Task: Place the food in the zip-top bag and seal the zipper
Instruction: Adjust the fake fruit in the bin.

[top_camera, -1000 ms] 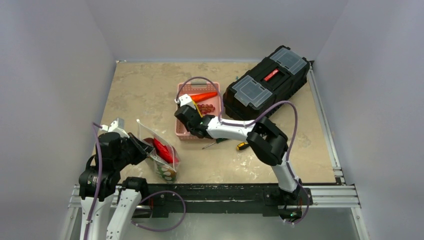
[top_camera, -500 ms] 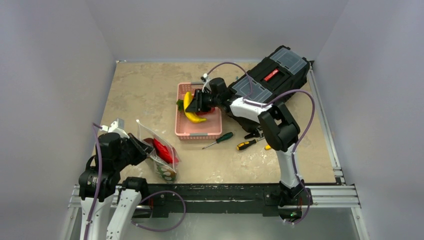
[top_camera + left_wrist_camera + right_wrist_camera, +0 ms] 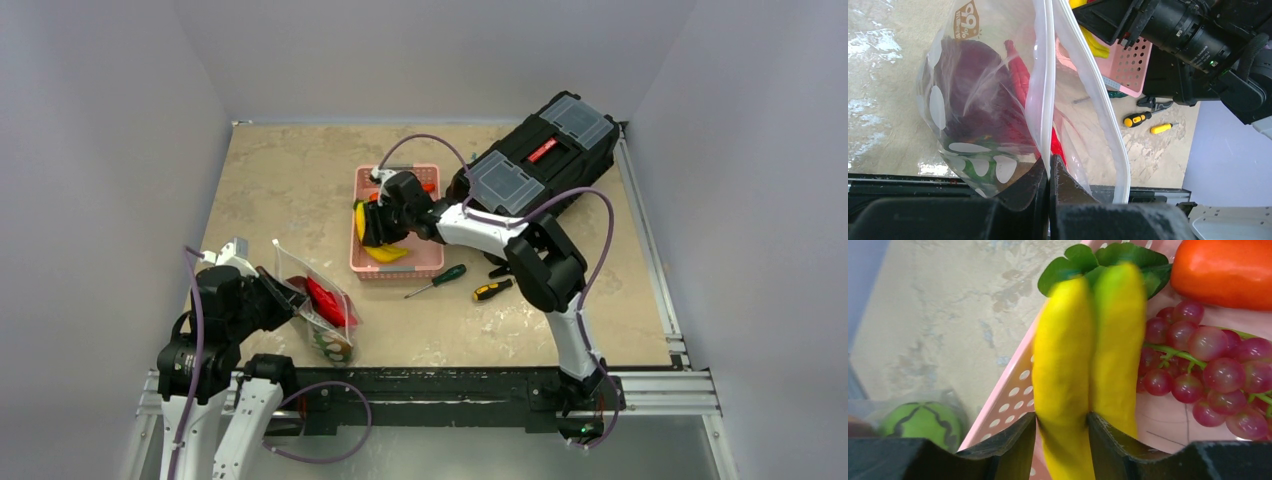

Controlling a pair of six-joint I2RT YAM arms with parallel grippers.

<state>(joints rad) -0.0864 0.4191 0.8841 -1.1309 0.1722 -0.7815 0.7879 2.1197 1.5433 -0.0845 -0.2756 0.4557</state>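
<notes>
Presently the right fingers (image 3: pixel 1003 452) pinch the banana (image 3: pixel 1083 355) over the basket (image 3: pixel 1010 402) while the left fingers (image 3: pixel 1020 192) clamp the rim of the bag (image 3: pixel 968 90); the next move likely lets it go in the basket.

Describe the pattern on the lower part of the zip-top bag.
The zip-top bag is transparent with white oval spots there, clearest in the left wrist view.

From above and behind I see the whole table (image 3: pixel 290 190); my wrist cameras sit close, both catching the pink basket (image 3: pixel 400 270).
</notes>
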